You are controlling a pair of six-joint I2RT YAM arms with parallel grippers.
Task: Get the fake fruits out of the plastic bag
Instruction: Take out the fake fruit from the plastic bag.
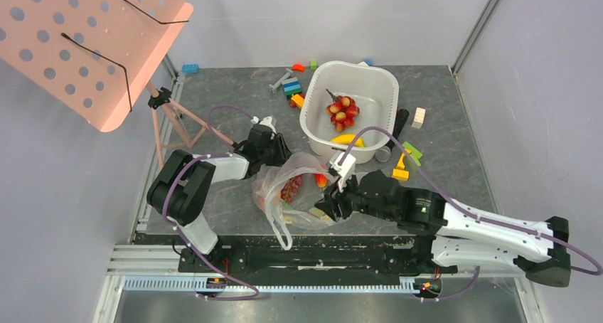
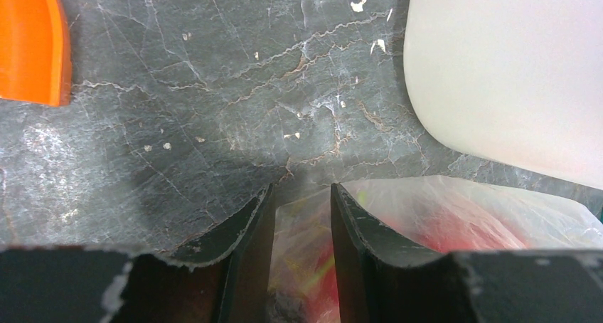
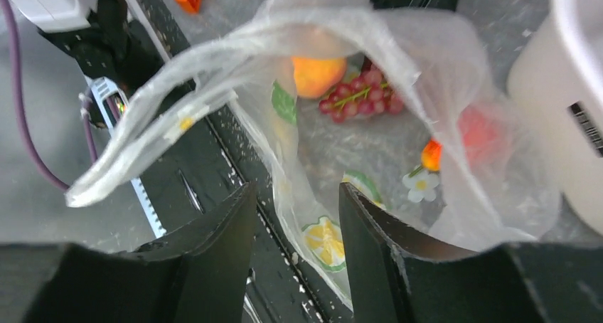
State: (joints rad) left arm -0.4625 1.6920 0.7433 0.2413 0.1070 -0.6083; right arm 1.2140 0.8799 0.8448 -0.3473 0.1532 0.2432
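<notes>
Dark grey table [image 1: 227, 95]; plastic bag [image 1: 274, 177] centre. Left gripper [image 2: 300, 191] part-open at its 11 o'clock rim. Right gripper [image 3: 295, 195] half-open astride near rim, holding nothing; grape bunch [image 3: 359, 99] inside at 10 o'clock, lying 1–7

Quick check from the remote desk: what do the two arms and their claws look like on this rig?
Both arms match: the left arm and right arm have white link shells, bulky black joint housings and a loose purple cable looping alongside. The left claw and right claw each have two flat matte-black fingers with scuffed, chipped edges.
</notes>
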